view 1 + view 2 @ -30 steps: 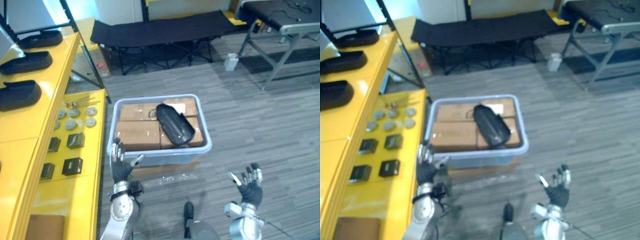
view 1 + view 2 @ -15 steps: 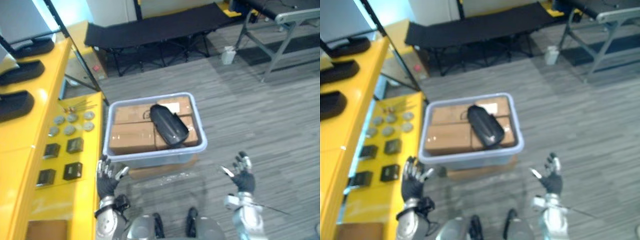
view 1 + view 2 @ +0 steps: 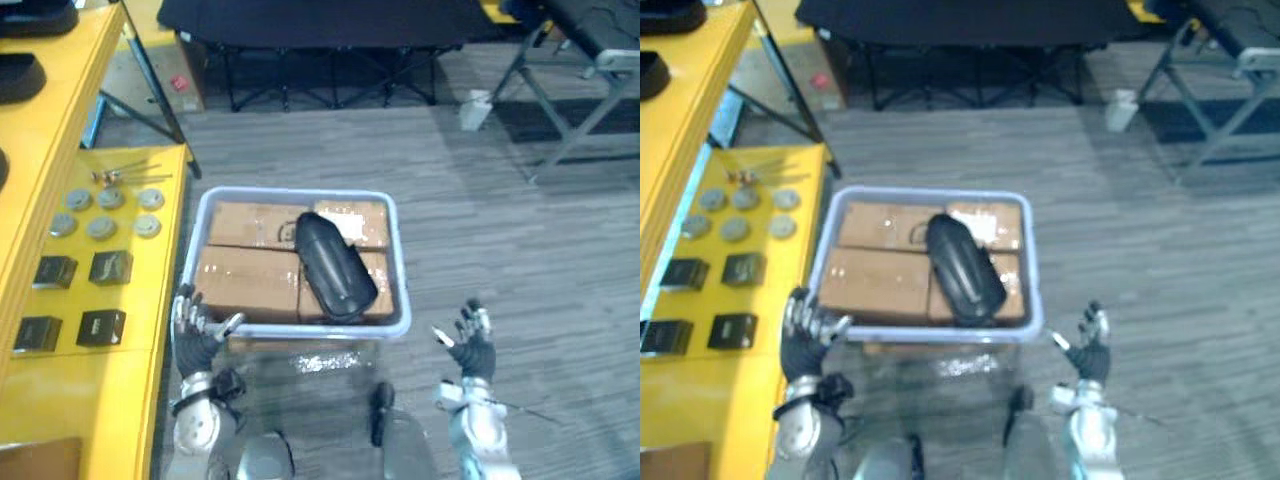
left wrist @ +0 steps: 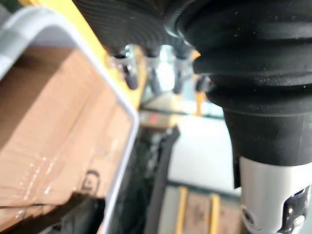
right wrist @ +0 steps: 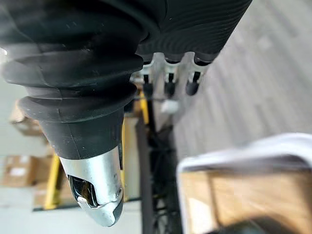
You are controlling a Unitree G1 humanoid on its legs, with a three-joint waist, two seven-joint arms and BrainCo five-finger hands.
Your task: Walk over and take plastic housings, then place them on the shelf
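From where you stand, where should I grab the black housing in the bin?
Probably across its narrow width, from above: the housing lies domed and slantwise on the boxes, its sides clear of the bin walls. The right robot hand is open.

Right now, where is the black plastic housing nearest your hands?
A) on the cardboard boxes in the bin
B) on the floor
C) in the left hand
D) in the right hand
A: the black plastic housing lies across the cardboard boxes inside the bin, and the left hand and right hand are open, holding nothing.
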